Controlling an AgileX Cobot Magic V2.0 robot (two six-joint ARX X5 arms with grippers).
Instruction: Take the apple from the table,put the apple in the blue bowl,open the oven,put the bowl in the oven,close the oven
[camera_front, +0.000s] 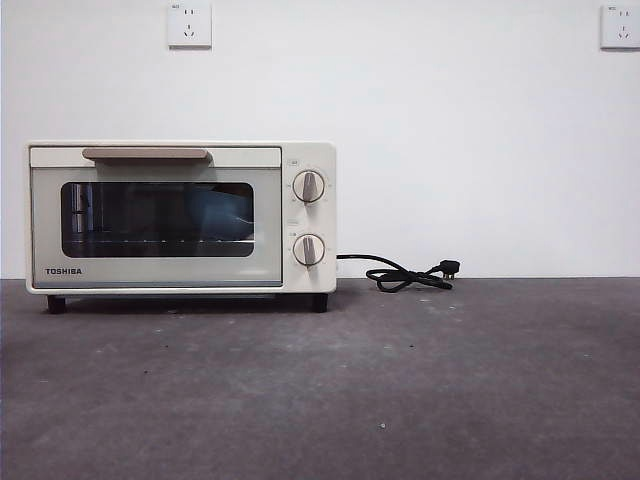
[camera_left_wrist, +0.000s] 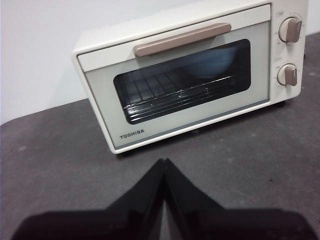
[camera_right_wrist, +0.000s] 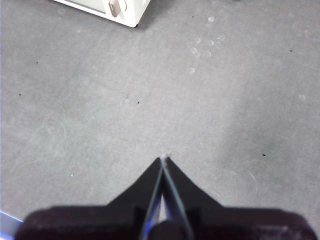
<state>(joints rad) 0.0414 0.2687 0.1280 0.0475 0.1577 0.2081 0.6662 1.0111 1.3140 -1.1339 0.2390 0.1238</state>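
The dark grey mottled matte counter (camera_front: 400, 390) carries the cream-white boxy oven (camera_front: 180, 215) at its far left edge, door shut. The deep matte blue bowl (camera_left_wrist: 212, 61) is seen behind the dark glass; the apple cannot be made out. Left gripper (camera_left_wrist: 164, 162) and right gripper (camera_right_wrist: 163, 159) fingers are pressed together, empty. Little risk is judged left, unless the door is unlatched.

Plain white wall (camera_front: 450, 130), two wall sockets (camera_front: 189, 24), even light
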